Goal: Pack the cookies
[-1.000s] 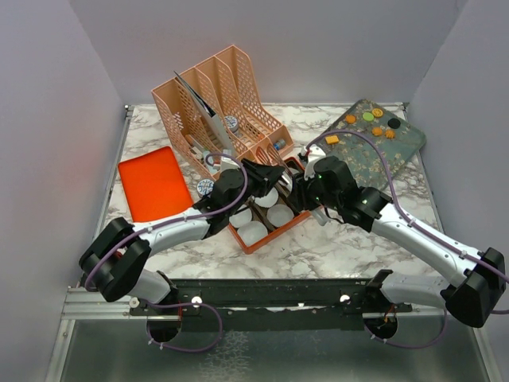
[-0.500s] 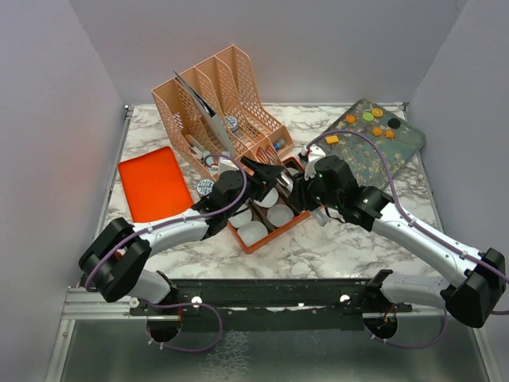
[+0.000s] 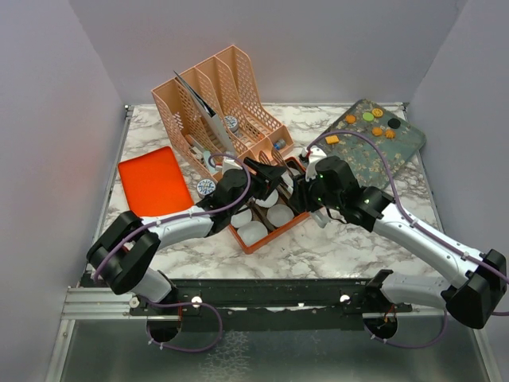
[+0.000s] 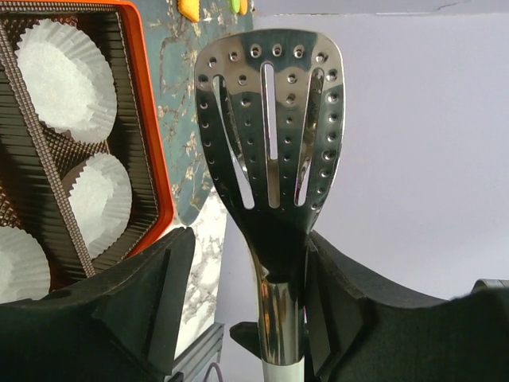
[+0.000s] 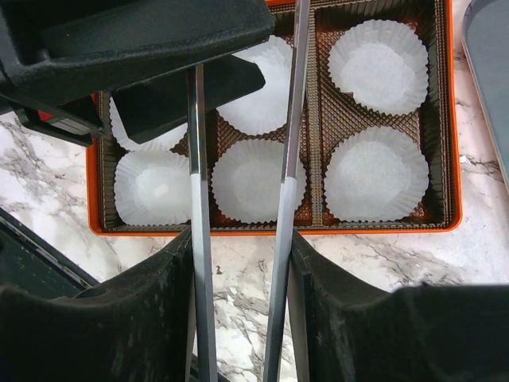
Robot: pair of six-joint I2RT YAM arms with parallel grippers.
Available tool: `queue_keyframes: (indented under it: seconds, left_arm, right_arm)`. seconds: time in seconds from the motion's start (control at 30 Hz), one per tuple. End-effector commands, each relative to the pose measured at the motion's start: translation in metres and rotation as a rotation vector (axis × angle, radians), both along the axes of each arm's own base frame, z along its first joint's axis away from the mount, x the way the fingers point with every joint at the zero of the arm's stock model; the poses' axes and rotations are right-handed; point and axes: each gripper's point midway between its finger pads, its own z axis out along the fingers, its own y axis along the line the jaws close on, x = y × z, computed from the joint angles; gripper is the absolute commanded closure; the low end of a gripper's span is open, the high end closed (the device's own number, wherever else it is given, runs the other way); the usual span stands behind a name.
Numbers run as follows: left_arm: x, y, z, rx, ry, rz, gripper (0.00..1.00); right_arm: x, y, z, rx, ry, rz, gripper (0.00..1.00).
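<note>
The cookies (image 3: 377,121) are tiny orange, green and black rounds plus a yellow-orange square (image 3: 332,139), lying on a camouflage-patterned board (image 3: 402,151) at the back right. A yellow-orange one (image 4: 188,8) shows at the top of the left wrist view. Metal tongs (image 3: 280,181) hang over the orange tray (image 3: 270,236) of white paper cups (image 5: 374,65). My right gripper (image 5: 240,239) is partly open around both tong arms (image 5: 289,119). My left gripper (image 4: 250,239) is open around the slotted tong head (image 4: 270,119), which rests against one finger. The two grippers, left (image 3: 269,177) and right (image 3: 301,191), meet above the tray.
A peach file organizer (image 3: 219,103) stands at the back centre, with a flat orange lid (image 3: 155,181) to its left. A small round blue-and-white tin (image 3: 205,188) sits by the left arm. Grey walls close in both sides and the back.
My left gripper has opened wider and sunk slightly. The tongs and the right arm have hardly moved.
</note>
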Motion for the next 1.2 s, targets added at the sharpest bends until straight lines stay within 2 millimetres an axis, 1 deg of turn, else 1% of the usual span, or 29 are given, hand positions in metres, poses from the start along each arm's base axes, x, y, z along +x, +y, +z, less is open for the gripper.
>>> queue_keyframes:
  seconds: [0.0,0.2,0.33,0.5,0.6,0.7,0.77,0.87,0.97,1.1,1.17]
  left_arm:
    - [-0.005,0.005,-0.033,0.054,0.077,-0.002,0.4]
    - [-0.005,0.009,-0.024,0.06,0.045,0.008,0.39]
    - [-0.005,0.017,-0.017,0.07,0.015,0.025,0.32]
    - [-0.004,0.036,-0.002,0.131,-0.059,0.059,0.2]
    - [-0.004,0.055,0.01,0.224,-0.129,0.089,0.13]
    - [-0.003,0.081,0.026,0.346,-0.188,0.154,0.08]
    - [-0.005,0.1,0.042,0.436,-0.244,0.192,0.06]
    - [-0.011,0.127,0.072,0.575,-0.35,0.233,0.05]
    - [-0.022,0.152,0.105,0.709,-0.468,0.256,0.04]
    - [-0.04,0.183,0.129,0.895,-0.567,0.25,0.02]
    - [-0.05,0.189,0.137,0.969,-0.639,0.21,0.02]
  right_arm:
    - [0.009,0.015,0.061,0.136,-0.141,0.031,0.54]
    - [0.01,0.014,0.054,0.118,-0.124,0.02,0.56]
    - [0.013,0.009,0.049,0.096,-0.109,-0.019,0.61]
    - [0.019,-0.004,0.04,0.021,-0.079,-0.09,0.63]
    - [0.024,-0.014,0.032,-0.049,-0.053,-0.144,0.63]
    - [0.029,-0.021,0.025,-0.123,-0.028,-0.179,0.63]
    - [0.032,-0.025,0.02,-0.165,-0.012,-0.194,0.63]
    - [0.04,-0.03,0.016,-0.204,0.001,-0.22,0.63]
    - [0.052,-0.043,0.013,-0.236,0.028,-0.26,0.63]
    - [0.072,-0.066,0.008,-0.284,0.069,-0.324,0.63]
    - [0.081,-0.081,0.006,-0.306,0.091,-0.364,0.63]
